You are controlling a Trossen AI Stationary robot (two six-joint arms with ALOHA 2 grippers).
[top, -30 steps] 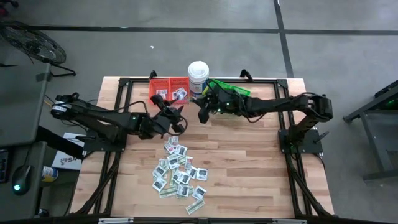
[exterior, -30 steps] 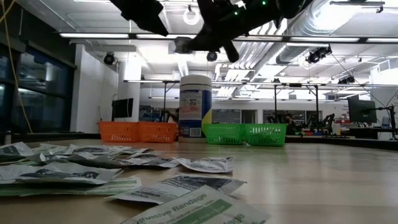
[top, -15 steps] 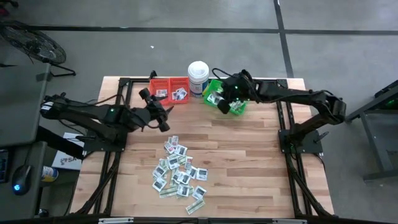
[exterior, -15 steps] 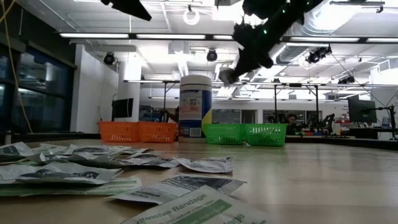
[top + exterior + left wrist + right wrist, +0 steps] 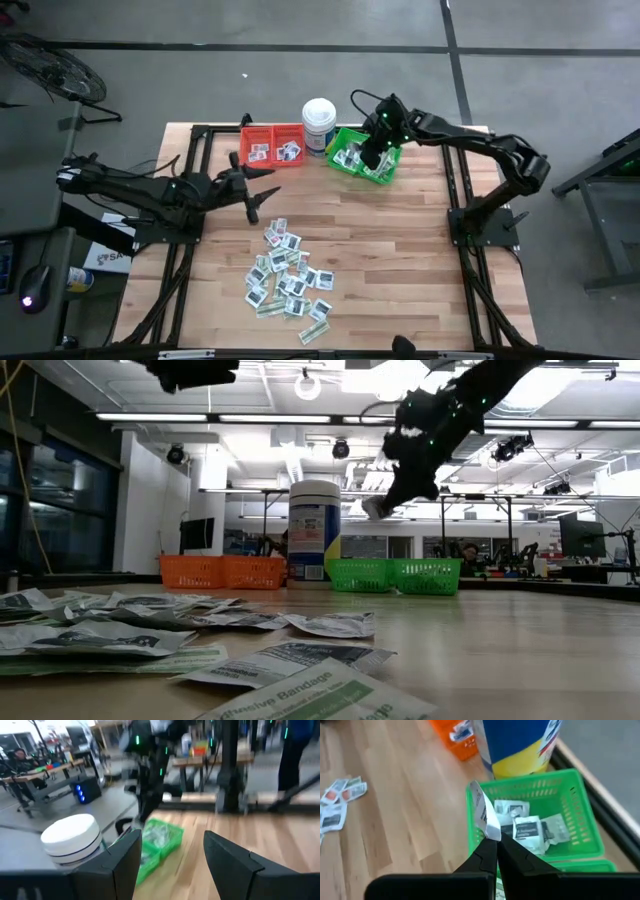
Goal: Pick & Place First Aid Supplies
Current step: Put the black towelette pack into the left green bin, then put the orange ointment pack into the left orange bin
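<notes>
The first aid supplies lie in a loose pile of small packets (image 5: pixel 288 275) on the wooden table, also seen up close in the low view (image 5: pixel 150 630). More packets lie in the red bins (image 5: pixel 272 145) and in the green bin (image 5: pixel 535 827). My right gripper (image 5: pixel 494 840) hangs over the green bin (image 5: pixel 365 160), shut on one white packet (image 5: pixel 482 812). My left gripper (image 5: pixel 258 190) stands open and level above the table, left of the pile's far end, with nothing between its fingers (image 5: pixel 170 840). My right gripper pinches the white packet by its lower end (image 5: pixel 491 832) between its two fingertips. The fingers slant downward toward the green bin. The packet sticks out past the fingertips, edge-on and clear of the bin and the packets inside it.
A tall white round tub (image 5: pixel 318 120) stands between the red bins and the green bins at the table's far edge. A black frame rail (image 5: pixel 200 180) runs along the table's sides. Bare wood lies between the pile and the bins.
My right gripper has carried the packet from near the tub toward the table's right, over the green bin, and has tipped further down. My left gripper has drawn back toward the table's left edge, away from the red bins, and has rolled and turned level.
</notes>
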